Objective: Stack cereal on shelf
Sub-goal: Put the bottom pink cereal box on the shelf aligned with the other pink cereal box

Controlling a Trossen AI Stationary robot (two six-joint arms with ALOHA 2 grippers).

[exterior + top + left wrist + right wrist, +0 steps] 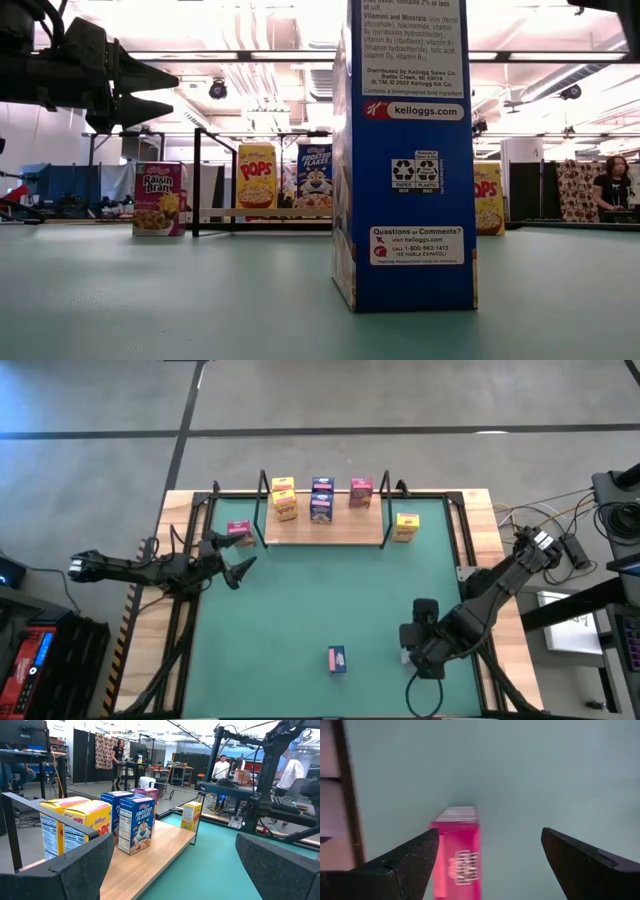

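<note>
While both arms hang over the green mat (300, 610), the high view shows the shelf (322, 528) at twelve o'clock, carrying yellow (284, 500), blue (321, 500) and pink boxes (361, 492). Off the board stand a pink box (238, 531) at ten o'clock, a yellow box (406, 527) at two o'clock, and a blue box (337, 659) at six o'clock. The left tool (232, 558) hovers near that pink one, spread wide and empty; the right tool (422, 622) sits at four o'clock.

Low view: the blue box (405, 150) looms upright up close, and the Raisin Bran box (159, 199) stands left of the shelf.

Left wrist view: Frosted Flakes (137, 823) and Pops (86, 827) stand on the board, fingers (75, 870) apart with nothing between.

Right wrist view: the right tool (487, 857) is released, with a pink box (458, 852) below it, just beside one finger and not gripped.

These cartons look light, stiff yet crushable; I would pinch the broad faces gently, mid-height.
</note>
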